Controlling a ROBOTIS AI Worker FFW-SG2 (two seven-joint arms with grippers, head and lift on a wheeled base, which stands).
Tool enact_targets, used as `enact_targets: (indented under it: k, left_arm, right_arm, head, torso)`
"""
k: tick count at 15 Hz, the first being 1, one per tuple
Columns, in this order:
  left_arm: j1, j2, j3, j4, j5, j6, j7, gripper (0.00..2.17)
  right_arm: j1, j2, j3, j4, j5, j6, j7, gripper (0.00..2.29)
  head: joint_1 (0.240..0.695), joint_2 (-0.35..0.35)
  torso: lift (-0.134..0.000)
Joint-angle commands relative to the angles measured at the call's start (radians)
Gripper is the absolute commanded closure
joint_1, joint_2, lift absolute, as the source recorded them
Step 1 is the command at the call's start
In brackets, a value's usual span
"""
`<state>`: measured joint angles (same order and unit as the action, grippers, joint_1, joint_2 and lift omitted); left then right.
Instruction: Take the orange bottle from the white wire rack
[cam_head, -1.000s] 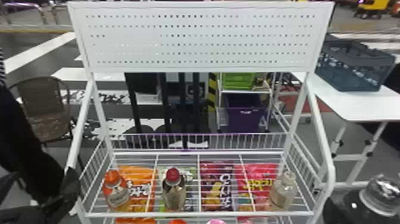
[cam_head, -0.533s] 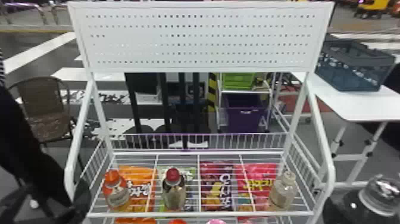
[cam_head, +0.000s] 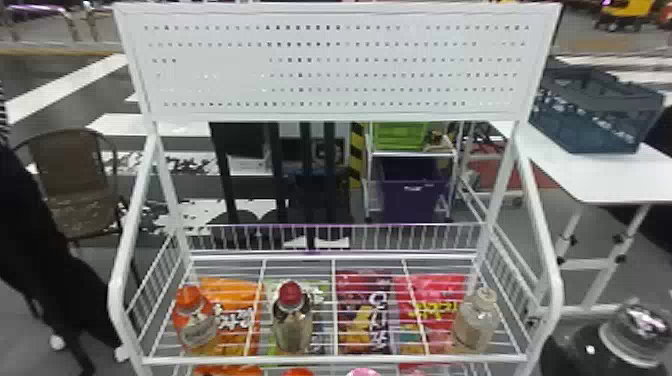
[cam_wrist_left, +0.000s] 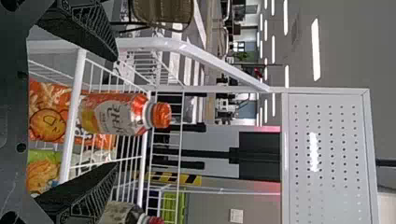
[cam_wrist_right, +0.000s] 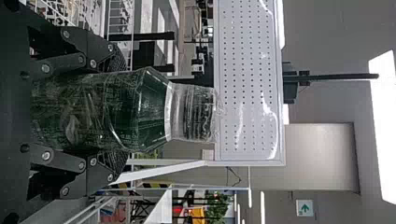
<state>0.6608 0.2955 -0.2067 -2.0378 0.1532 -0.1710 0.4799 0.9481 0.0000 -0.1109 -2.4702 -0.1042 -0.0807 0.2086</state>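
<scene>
The orange bottle (cam_head: 196, 325) stands upright at the left end of the white wire rack's (cam_head: 335, 359) upper shelf. In the left wrist view my left gripper (cam_wrist_left: 115, 112) is open, its fingers spread with the orange bottle (cam_wrist_left: 114, 114) in the space seen between them, not touched. The rack's front rail (cam_wrist_left: 71, 119) crosses before the bottle's lower part. My right gripper (cam_wrist_right: 114, 109) is shut on a dark green bottle (cam_wrist_right: 144, 112) with a clear wrapped top; that bottle (cam_head: 580, 345) shows at the head view's bottom right corner.
A red-capped bottle (cam_head: 292, 325) and a pale bottle (cam_head: 475, 322) share the shelf, above snack bags (cam_head: 365, 315). The rack's side frame (cam_head: 120, 285) rises left of the orange bottle. A white table (cam_head: 595, 175) with a blue crate (cam_head: 595, 115) stands at the right.
The left gripper has dropped from beside the rack's left front corner, down and out of the head view. The bottles on the shelf and the dark bottle at the right have stayed put.
</scene>
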Motion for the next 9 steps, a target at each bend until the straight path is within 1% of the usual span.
enact_targets:
  k: [1,5,7,9]
  left_arm:
    - [-0.061,-0.004,-0.046,0.136,0.000,-0.097,0.009,0.09]
    - [-0.171,-0.009,-0.086,0.307,0.016,-0.183,0.008,0.09]
    - [-0.228,-0.009,-0.089,0.367,0.019,-0.186,0.008,0.09]
    - [-0.279,-0.007,-0.083,0.412,0.037,-0.186,0.003,0.09]
  right_arm:
    - [0.005,0.001,0.000,0.004,0.000,-0.009,0.000,1.02]
    - [0.024,0.001,-0.004,-0.003,-0.003,-0.043,0.000,1.02]
    - [0.040,0.001,-0.004,-0.004,-0.005,-0.067,0.000,1.02]
    - [0.051,0.001,-0.004,-0.007,-0.006,-0.086,0.000,1.02]
  head:
    - [0.499,0.000]
    - [0.499,0.000]
    - [0.499,0.000]
    - [0.499,0.000]
  torso:
    - [0.000]
    - [0.000]
    - [0.000]
    - [0.000]
